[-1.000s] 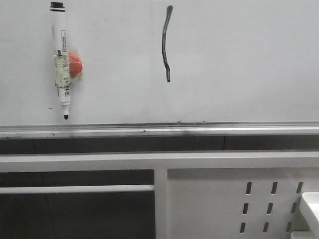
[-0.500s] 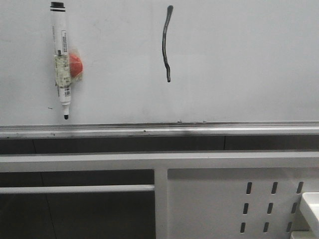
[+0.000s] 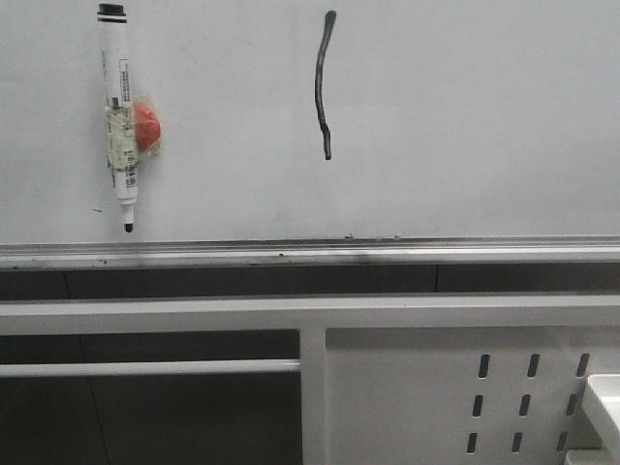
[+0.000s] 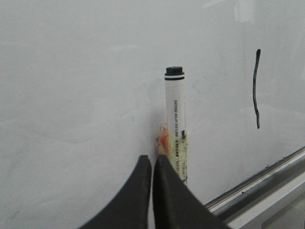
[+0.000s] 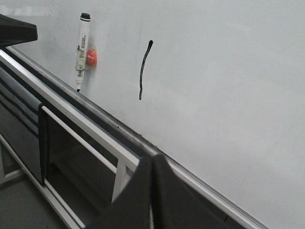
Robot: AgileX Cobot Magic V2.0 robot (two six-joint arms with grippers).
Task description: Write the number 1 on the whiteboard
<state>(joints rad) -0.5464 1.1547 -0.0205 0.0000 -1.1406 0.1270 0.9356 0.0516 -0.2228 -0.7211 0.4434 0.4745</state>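
Note:
The number 1 (image 3: 324,85) is a thin wavy black stroke near the top middle of the whiteboard (image 3: 465,126). It also shows in the left wrist view (image 4: 256,88) and the right wrist view (image 5: 145,69). A white marker pen (image 3: 120,121) with a black cap and a red blob sticks upright on the board at the left, also in the left wrist view (image 4: 176,126) and the right wrist view (image 5: 82,51). My left gripper (image 4: 152,160) is shut and empty, its tips well back from the pen. My right gripper (image 5: 153,160) is shut and empty, back from the board's ledge. Neither gripper shows in the front view.
A silver ledge (image 3: 310,252) runs along the board's bottom edge. Below it stands a white metal frame (image 3: 310,315) with a slotted panel (image 3: 528,402) at the right and a white bar (image 3: 145,367) at the left. A white object (image 3: 605,402) sits at the lower right edge.

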